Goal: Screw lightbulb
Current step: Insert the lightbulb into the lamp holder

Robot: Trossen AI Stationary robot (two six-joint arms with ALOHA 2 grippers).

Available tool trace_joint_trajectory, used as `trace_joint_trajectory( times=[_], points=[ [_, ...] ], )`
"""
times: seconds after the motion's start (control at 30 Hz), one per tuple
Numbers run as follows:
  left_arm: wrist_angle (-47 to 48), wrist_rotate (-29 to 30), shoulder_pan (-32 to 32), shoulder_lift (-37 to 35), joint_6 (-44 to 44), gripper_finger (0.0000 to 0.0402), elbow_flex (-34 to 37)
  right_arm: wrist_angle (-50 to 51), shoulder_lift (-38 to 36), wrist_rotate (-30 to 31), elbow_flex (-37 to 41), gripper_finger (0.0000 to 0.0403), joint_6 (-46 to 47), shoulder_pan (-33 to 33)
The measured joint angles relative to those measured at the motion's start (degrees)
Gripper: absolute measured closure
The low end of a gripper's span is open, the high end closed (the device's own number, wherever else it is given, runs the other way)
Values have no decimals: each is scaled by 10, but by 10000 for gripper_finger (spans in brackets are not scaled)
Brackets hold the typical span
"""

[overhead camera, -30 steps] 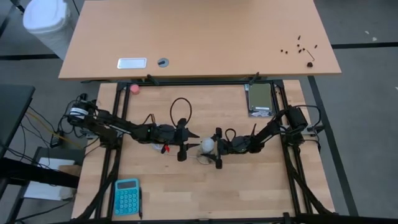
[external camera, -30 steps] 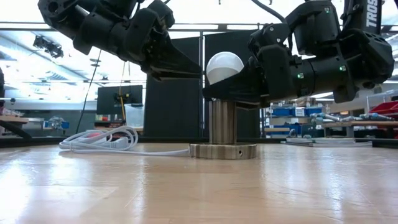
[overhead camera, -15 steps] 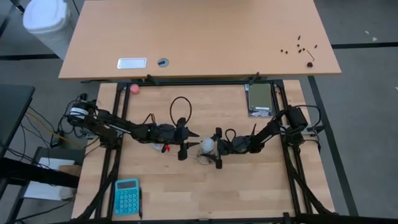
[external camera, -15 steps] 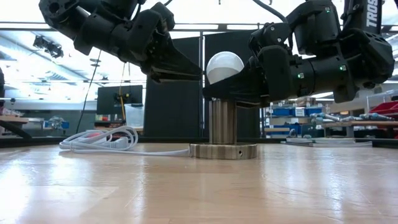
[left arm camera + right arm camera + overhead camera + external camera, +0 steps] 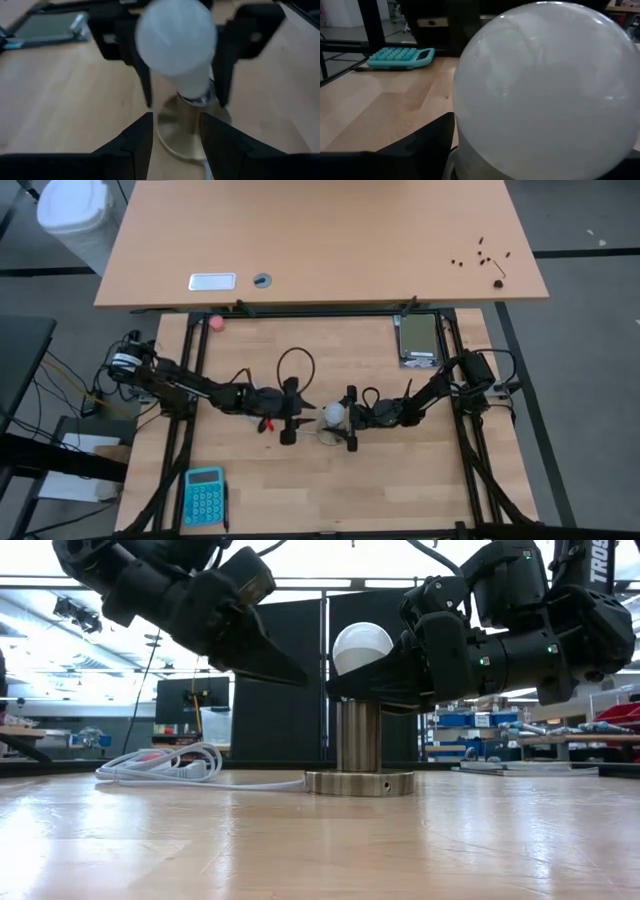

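A: Bulb (image 5: 361, 646) is seated upright on the socket (image 5: 358, 755), mid-table — globe up, base in the metal post.

B: Right gripper (image 5: 341, 420)?

A: Fingers are placed either side of the bulb, low on the globe near the neck. It is not clamped — seen from the left wrist, the two dark fingers (image 5: 142, 75) flank the white globe (image 5: 176, 45). In the right wrist view the bulb (image 5: 545, 90) fills most of the frame.

B: Left gripper (image 5: 291, 411)?

A: Held just beside the bulb on the opposite side, apart from it, nothing held. Jaws are narrowly parted — a gap is seen between the tips in the left wrist view.

B: Anything else on the table?

A: White cord (image 5: 160, 765) is coiled beside the socket base. A teal calculator (image 5: 204, 496) is lying at the near left corner, a pink ball (image 5: 215, 322) at the far left edge, a flat grey device (image 5: 418, 340) far right.
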State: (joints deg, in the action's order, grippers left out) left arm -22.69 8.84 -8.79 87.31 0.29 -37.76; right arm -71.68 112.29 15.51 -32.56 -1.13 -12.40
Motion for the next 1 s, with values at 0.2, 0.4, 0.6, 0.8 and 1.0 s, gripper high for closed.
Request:
trace_joint_trajectory(
  times=[0.2, 0.4, 0.6, 0.8, 1.0],
  points=[
    [47, 7, -26, 0, -55, 236, 1, 2, 0, 1, 0, 97, 0, 0],
    [25, 16, -49, 37, -98, 236, 1, 2, 0, 2, 0, 97, -2, 0],
    [-58, 39, -53, 108, -129, 236, 1, 2, 0, 3, 0, 97, -3, 0],
    [-169, 92, -53, 172, -141, 236, 1, 2, 0, 2, 0, 97, -3, 0],
    [-268, 152, -76, 212, -140, 232, 6, 1, 0, 3, 0, 97, -5, 0]
  ],
)
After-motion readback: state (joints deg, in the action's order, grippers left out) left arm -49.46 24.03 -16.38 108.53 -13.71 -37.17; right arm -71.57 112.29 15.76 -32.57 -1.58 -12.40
